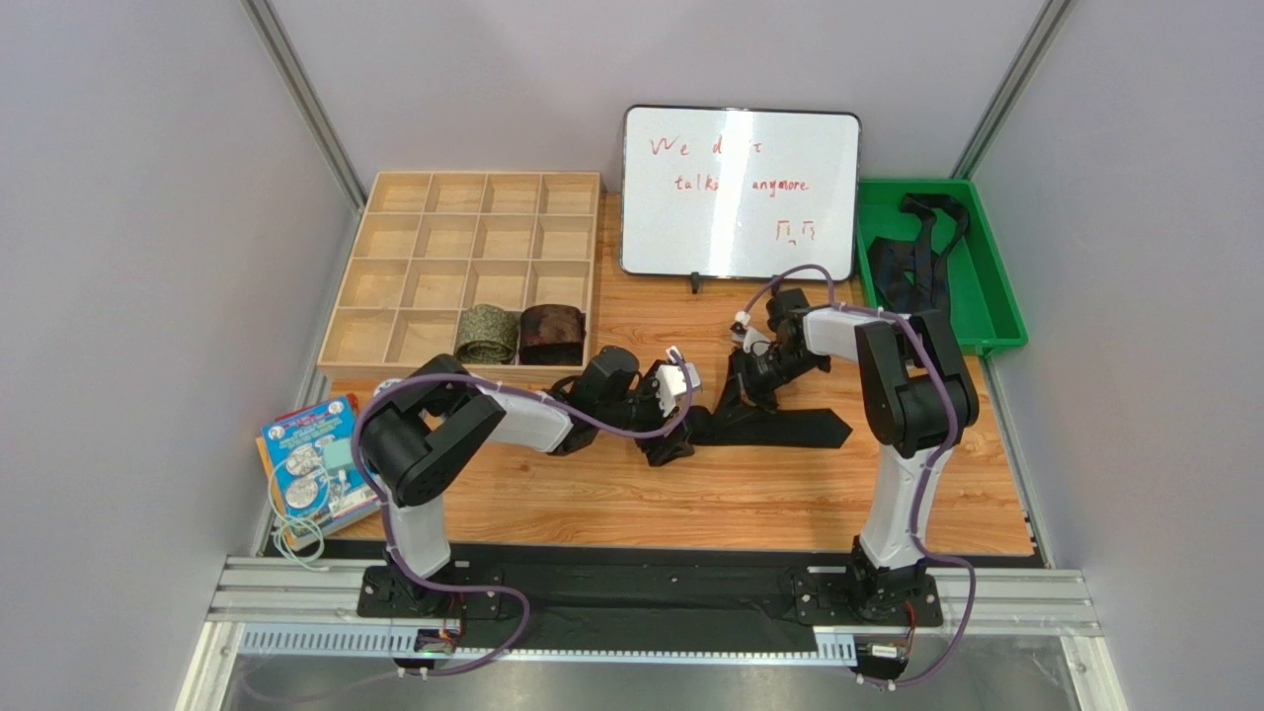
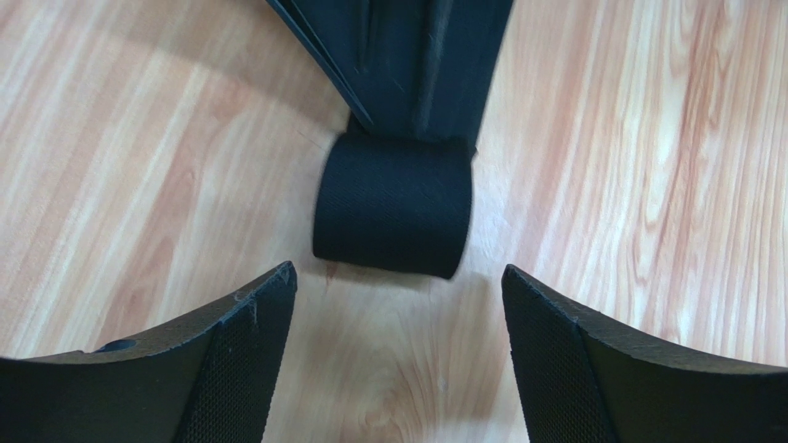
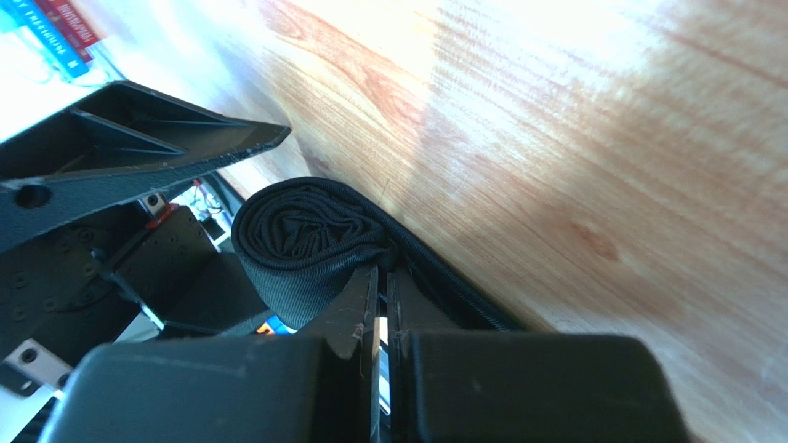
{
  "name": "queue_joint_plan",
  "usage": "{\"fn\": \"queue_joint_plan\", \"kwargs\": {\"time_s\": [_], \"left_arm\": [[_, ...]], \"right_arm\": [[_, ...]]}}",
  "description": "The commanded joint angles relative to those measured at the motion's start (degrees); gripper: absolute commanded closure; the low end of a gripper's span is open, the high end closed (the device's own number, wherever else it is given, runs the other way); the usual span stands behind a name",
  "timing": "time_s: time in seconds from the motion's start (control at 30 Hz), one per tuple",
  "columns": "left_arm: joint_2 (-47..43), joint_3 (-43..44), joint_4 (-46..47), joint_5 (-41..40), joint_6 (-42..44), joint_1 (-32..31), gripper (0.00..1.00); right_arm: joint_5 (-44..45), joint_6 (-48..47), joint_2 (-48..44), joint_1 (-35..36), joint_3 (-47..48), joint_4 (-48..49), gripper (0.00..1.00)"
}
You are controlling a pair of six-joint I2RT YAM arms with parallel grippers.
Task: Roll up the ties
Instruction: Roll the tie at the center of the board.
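Note:
A black tie [image 1: 779,430] lies flat on the wooden table, with its left end rolled into a small coil [image 2: 393,205]. My left gripper [image 1: 677,425] [image 2: 398,309] is open and empty, low over the table, with the coil just ahead of its fingertips [image 2: 252,318]. My right gripper [image 1: 746,374] [image 3: 380,274] is shut, and its tips pinch the tie's fabric right behind the coil [image 3: 301,235]. An olive-green rolled tie [image 1: 487,332] and a reddish-brown rolled tie [image 1: 552,332] sit in the front row of the wooden organizer [image 1: 445,237].
A green bin [image 1: 982,282] at the back right holds more black ties [image 1: 908,259]. A whiteboard [image 1: 738,193] stands at the back centre. A colourful book [image 1: 315,459] lies at the table's left front edge.

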Motion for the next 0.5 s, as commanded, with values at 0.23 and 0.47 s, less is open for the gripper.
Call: {"fn": "queue_joint_plan", "kwargs": {"time_s": [0.23,0.47], "left_arm": [[8.4,3.3,14.3,0.1,-7.1,-2.5,0.27],[7.2,1.5,7.6,-3.8,1.0,-3.1,0.55]], "right_arm": [[23.7,1.7,4.7,5.3,1.3,2.9,1.0],[17.4,1.4,5.5,5.3,1.6,4.8,1.0]]}}
